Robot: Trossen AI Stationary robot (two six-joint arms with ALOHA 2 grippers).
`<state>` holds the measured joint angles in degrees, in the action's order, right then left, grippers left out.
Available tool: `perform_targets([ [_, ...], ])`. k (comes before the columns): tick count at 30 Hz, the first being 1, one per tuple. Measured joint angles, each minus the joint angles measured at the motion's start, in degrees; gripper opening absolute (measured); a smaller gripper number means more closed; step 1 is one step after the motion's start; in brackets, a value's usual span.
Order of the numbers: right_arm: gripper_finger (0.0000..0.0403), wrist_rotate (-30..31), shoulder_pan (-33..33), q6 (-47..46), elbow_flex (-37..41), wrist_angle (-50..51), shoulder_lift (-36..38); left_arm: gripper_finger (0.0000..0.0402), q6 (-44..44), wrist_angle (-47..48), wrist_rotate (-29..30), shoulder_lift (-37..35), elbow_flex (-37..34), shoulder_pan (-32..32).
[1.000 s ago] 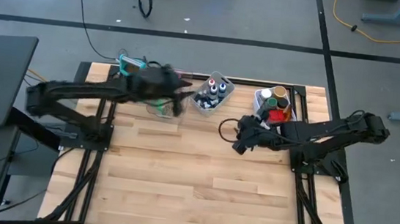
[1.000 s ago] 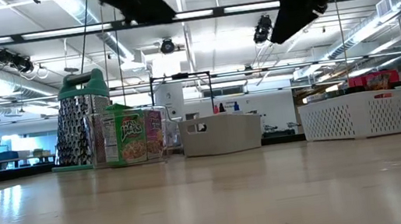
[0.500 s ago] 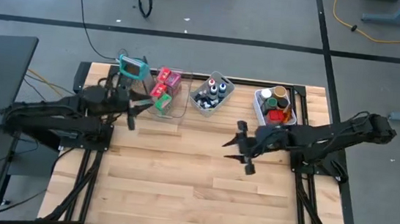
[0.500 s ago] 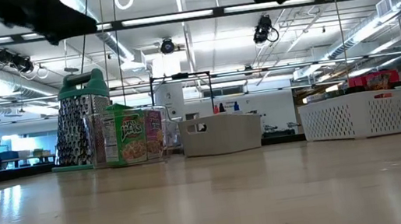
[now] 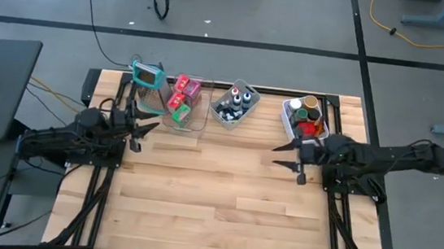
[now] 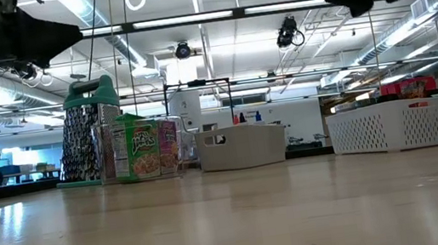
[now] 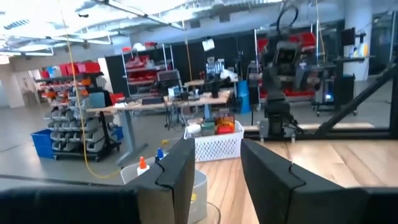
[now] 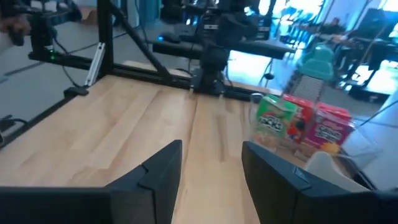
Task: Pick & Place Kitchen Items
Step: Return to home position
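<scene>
The kitchen items sit in three bins along the table's far edge. Red and green packets (image 5: 180, 96) stand in a clear bin (image 5: 198, 116), little bottles (image 5: 234, 104) in a grey bin (image 6: 242, 147), and jars (image 5: 310, 110) in a white bin (image 6: 387, 126). My left gripper (image 5: 146, 127) hangs open over the table's left side, near of the clear bin and pointing right. My right gripper (image 5: 287, 158) hangs open over the right side, near of the white bin and pointing left. In the wrist views nothing lies between the left gripper's (image 7: 217, 180) or the right gripper's (image 8: 208, 174) fingers.
A teal-framed grater (image 5: 147, 75) stands at the far left corner, beside the clear bin. The wooden tabletop (image 5: 215, 197) stretches bare between the arms and toward the near edge. Dark frame rails (image 5: 335, 225) run along the table's sides.
My left gripper has drawn back from over the clear bin toward the table's left edge, sinking and levelling out. My right gripper has pulled back from the table's middle toward the right edge and rolled at the wrist. The bins and their goods have stayed put.
</scene>
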<state>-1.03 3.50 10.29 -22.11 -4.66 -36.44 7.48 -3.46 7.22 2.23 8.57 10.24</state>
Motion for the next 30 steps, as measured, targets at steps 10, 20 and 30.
perform_targets([
  [10, 0.0178, 0.08, -3.04, -0.82, 8.63, 2.81, 19.23, 0.0137, -2.43, 5.54, -2.48, -2.07, -1.32, 0.0],
  [20, 0.0178, 0.08, -3.09, -1.83, 11.46, 7.8, 28.46, 0.0137, -2.84, 1.3, -4.93, -2.02, -3.53, 0.0],
  [30, 0.0178, -1.15, -3.09, -2.32, 15.93, 5.62, 29.96, 0.0133, -2.72, -5.33, -4.04, -1.78, -7.97, 0.02],
])
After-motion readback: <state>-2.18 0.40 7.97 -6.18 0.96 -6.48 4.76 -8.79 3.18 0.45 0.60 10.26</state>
